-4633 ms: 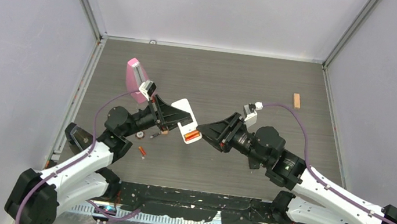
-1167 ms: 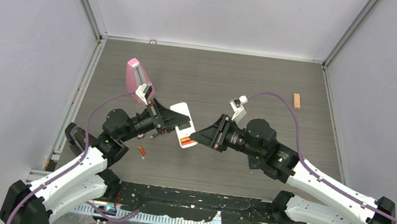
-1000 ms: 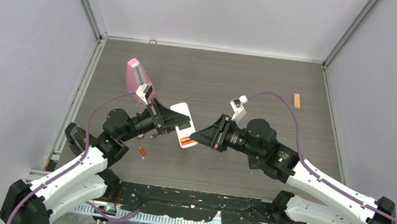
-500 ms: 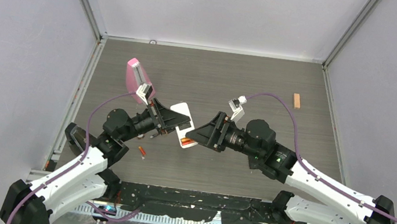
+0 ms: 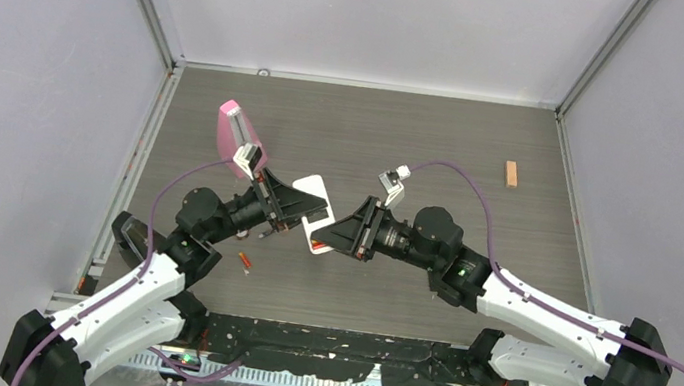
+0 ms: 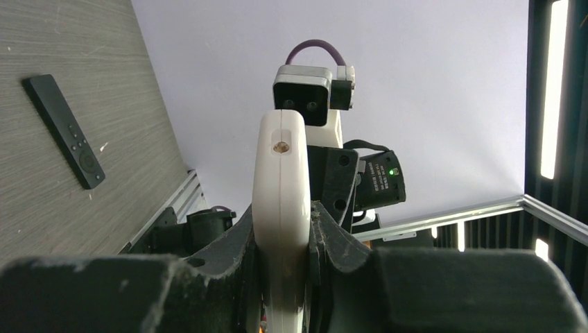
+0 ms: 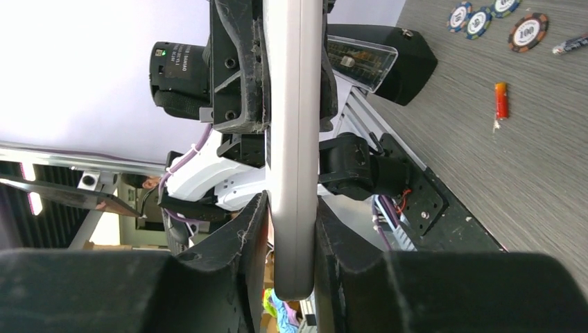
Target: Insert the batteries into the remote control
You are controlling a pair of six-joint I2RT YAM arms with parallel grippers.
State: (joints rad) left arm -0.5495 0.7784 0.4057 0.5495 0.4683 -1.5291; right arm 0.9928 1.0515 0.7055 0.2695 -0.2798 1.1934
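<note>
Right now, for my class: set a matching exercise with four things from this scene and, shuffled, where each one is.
Things:
1 white remote
2 pink object
3 loose orange battery
4 wooden block

Places:
A alone near the far right edge of the table
B lying beside the left arm
C gripped by the left gripper and right gripper
D toward the far left side

Pairs: 1-C; 2-D; 3-B; 4-A

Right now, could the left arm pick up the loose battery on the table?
Probably not as it stands: the battery lies unobstructed close by, but the left gripper is shut on the white remote, which the right gripper also grips.
</note>
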